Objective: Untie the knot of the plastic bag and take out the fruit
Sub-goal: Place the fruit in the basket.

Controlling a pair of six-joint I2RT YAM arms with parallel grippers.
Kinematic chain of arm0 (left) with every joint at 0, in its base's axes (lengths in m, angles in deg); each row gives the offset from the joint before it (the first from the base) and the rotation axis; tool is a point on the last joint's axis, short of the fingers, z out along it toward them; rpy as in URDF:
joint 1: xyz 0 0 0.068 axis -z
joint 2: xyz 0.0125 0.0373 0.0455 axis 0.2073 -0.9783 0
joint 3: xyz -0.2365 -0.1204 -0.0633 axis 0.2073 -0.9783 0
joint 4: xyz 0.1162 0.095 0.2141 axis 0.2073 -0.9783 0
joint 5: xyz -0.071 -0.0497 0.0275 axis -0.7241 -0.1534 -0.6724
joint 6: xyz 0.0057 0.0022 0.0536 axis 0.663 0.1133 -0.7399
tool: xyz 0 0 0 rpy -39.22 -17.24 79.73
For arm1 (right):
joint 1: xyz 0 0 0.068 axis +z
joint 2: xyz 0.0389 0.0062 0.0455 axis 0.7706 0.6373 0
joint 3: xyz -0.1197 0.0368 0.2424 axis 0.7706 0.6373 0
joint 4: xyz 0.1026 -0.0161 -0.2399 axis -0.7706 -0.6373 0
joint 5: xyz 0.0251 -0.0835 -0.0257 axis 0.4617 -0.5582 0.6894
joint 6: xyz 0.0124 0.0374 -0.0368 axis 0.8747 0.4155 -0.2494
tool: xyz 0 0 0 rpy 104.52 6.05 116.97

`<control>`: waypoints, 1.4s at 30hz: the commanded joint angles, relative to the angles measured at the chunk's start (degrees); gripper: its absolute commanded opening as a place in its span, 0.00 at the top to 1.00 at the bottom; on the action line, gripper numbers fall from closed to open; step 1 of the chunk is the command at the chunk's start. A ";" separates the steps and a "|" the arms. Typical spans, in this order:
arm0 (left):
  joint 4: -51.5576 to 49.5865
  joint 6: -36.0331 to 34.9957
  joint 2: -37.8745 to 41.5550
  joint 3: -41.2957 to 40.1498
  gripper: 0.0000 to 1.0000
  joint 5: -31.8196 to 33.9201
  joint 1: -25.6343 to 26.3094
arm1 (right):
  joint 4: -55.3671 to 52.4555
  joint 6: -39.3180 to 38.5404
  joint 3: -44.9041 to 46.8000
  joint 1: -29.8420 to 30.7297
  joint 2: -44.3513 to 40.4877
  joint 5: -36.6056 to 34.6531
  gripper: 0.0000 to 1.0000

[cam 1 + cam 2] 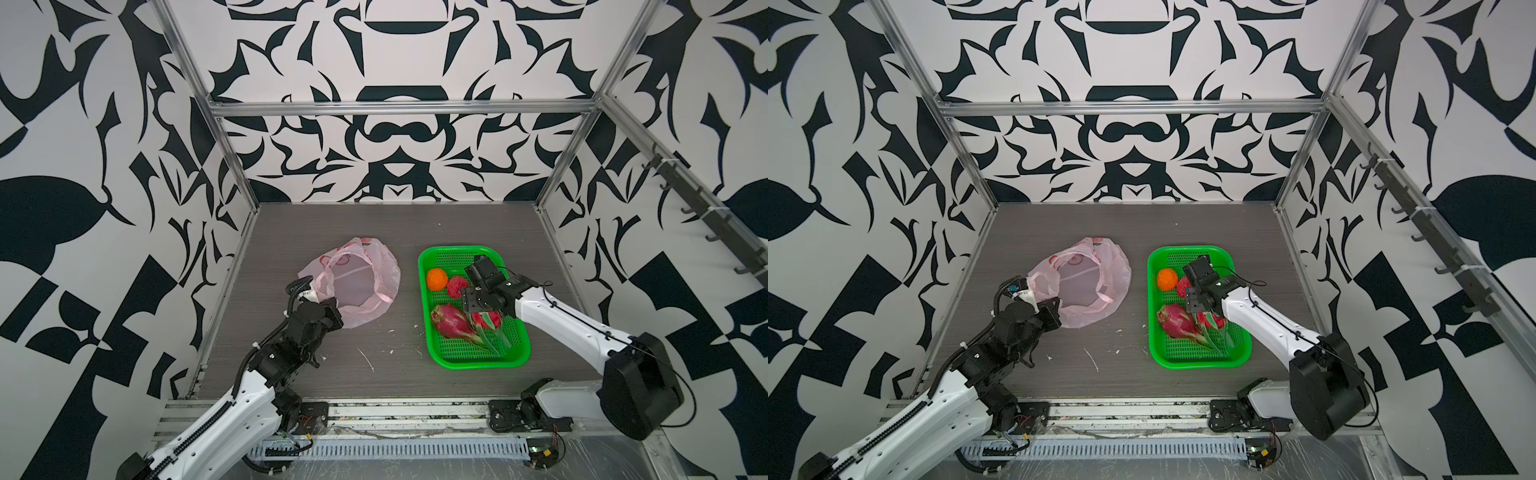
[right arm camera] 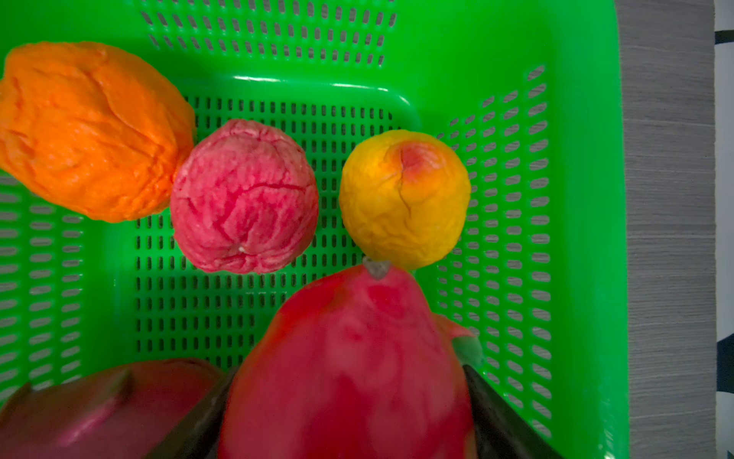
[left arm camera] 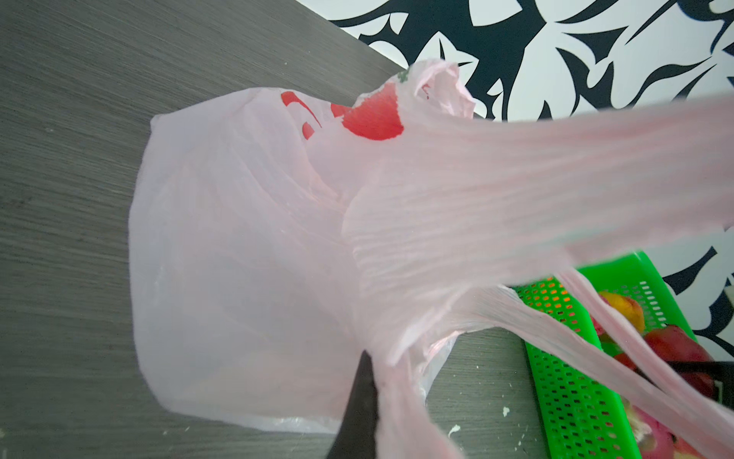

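The pale-pink plastic bag (image 1: 353,282) (image 1: 1084,286) lies slack and open-mouthed on the table, with nothing showing inside. No knot is in view; its loop handles (image 3: 595,349) hang loose. My left gripper (image 1: 332,309) (image 3: 373,369) is shut on the bag's near edge. The fruit is in the green basket (image 1: 473,359) (image 2: 576,198): an orange (image 2: 91,131), a bumpy red ball (image 2: 244,196), a yellow-orange fruit (image 2: 405,198) and a dragon fruit (image 1: 451,321) lying flat. My right gripper (image 1: 484,316) (image 2: 349,369) is shut on another dragon fruit (image 2: 349,337) low in the basket.
White crumbs and a pale streak (image 1: 368,359) mark the dark table between bag and basket. Metal frame posts and patterned walls close the table in on three sides. A rail (image 1: 374,419) runs along the front edge by both arm bases.
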 commanded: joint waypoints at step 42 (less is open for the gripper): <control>-3.34 0.85 3.05 -1.24 1.00 0.48 0.19 | 0.75 3.07 3.50 -0.06 -7.60 -1.93 0.22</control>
